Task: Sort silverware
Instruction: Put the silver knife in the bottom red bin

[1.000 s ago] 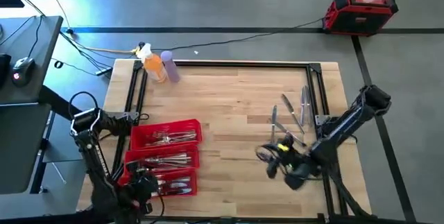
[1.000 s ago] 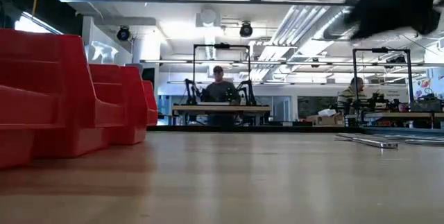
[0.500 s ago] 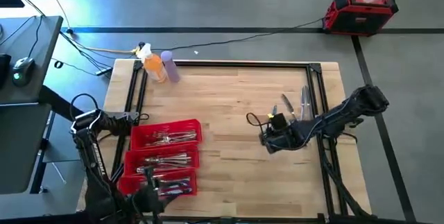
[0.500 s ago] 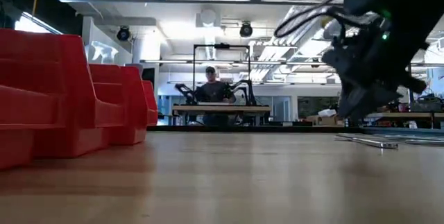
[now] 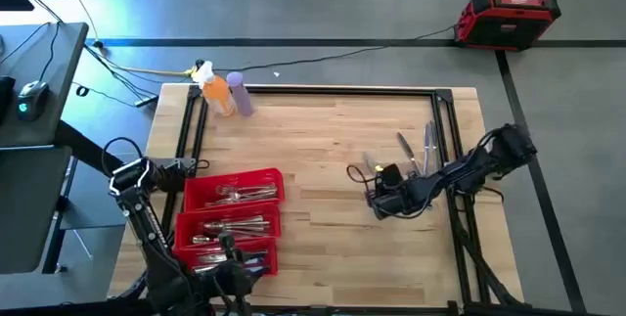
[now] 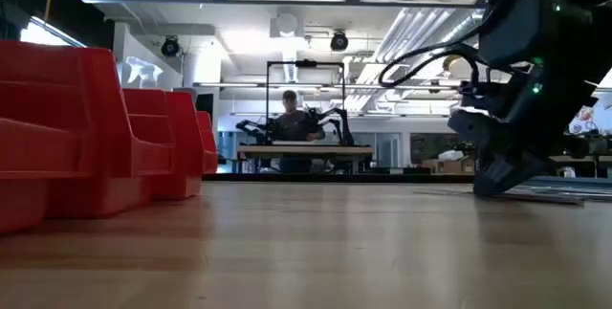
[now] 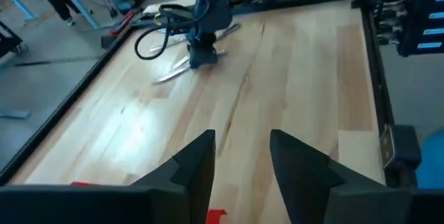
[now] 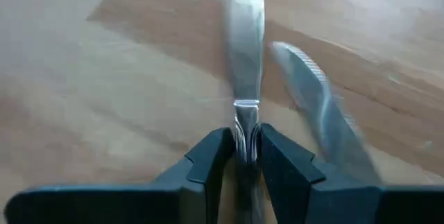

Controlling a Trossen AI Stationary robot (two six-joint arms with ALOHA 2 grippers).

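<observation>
Down at the table, right tool (image 8: 244,156) pinches a knife (image 8: 244,64); left tool (image 7: 239,158) gapes empty.

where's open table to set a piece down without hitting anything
The wide bare wood between the red tray and the right gripper is free, as is the strip behind the tray up to the bottles. It is crowded at the right edge, where loose silverware lies and the right gripper grips a knife.
</observation>
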